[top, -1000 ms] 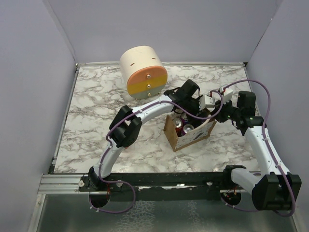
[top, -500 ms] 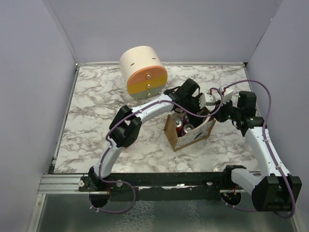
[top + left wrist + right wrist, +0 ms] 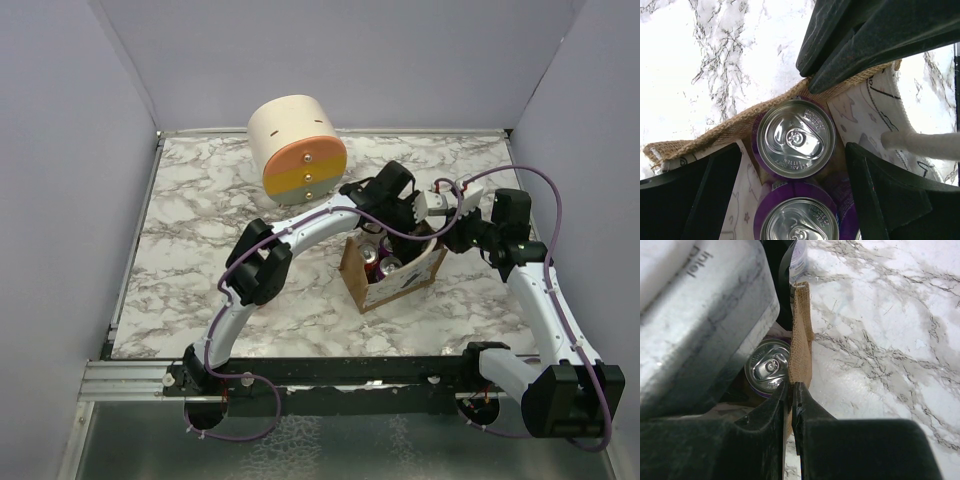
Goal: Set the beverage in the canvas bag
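The tan canvas bag (image 3: 400,280) stands right of the table's middle with several purple beverage cans inside. In the left wrist view two can tops show, one (image 3: 792,137) at the bag's far wall and one (image 3: 797,220) nearer. My left gripper (image 3: 792,150) hangs open over the bag's mouth, its fingers (image 3: 695,195) clear of the cans on both sides. My right gripper (image 3: 791,387) is shut on the bag's burlap rim (image 3: 801,350), holding it from the right. A can (image 3: 767,371) shows just inside that rim. A cream rope handle (image 3: 920,145) hangs at the right.
A big cream cylinder with an orange-yellow face (image 3: 297,150) stands at the back, left of the bag. Grey walls close in the marble table (image 3: 200,250) on three sides. The left arm's wrist body (image 3: 700,315) fills the left of the right wrist view.
Only my left gripper has shifted slightly toward the back above the bag. The bag and cans have stayed put.
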Motion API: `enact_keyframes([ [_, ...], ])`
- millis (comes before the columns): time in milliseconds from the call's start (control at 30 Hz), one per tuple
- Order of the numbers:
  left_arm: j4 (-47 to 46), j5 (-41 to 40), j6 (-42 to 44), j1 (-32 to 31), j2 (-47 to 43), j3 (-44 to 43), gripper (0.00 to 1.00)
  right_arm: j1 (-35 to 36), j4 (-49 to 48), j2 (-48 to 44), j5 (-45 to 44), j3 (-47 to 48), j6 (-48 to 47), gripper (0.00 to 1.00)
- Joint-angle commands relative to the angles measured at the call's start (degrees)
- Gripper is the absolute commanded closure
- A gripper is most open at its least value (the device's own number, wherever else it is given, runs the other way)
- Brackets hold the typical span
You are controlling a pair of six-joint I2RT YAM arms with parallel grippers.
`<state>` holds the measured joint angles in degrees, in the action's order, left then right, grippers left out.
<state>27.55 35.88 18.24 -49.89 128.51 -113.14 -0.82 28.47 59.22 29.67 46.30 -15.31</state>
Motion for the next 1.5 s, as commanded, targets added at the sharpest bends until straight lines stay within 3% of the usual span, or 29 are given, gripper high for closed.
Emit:
enact_keyframes([
  [0,-2.2,0.6,0.8,-0.3,-5.5,-3.1,0.12,0.3,-0.2,-0.8,0.6,-0.5,-1.4,0.91],
  [633,-0.1,0.2,7.7,-0.2,-16.9,4.1,0.12,0.2,0.3,-2.0,0.8,0.1,-0.6,0.91],
  [1033,13.3,-5.3,17.9,4.2,-29.2,11.6,0.14,0.2,2.3,-2.4,3.8,1.6,-2.6,0.82],
  [1267,24.0,-11.4,23.8,8.8,-40.6,20.5,0.12,0.2,4.5,-0.5,5.2,2.7,-5.6,0.74],
  [1467,27.6,-15.7,24.3,14.7,-51.8,33.0,0.05,0.2,4.3,0.5,5.7,3.0,-6.4,0.71],
])
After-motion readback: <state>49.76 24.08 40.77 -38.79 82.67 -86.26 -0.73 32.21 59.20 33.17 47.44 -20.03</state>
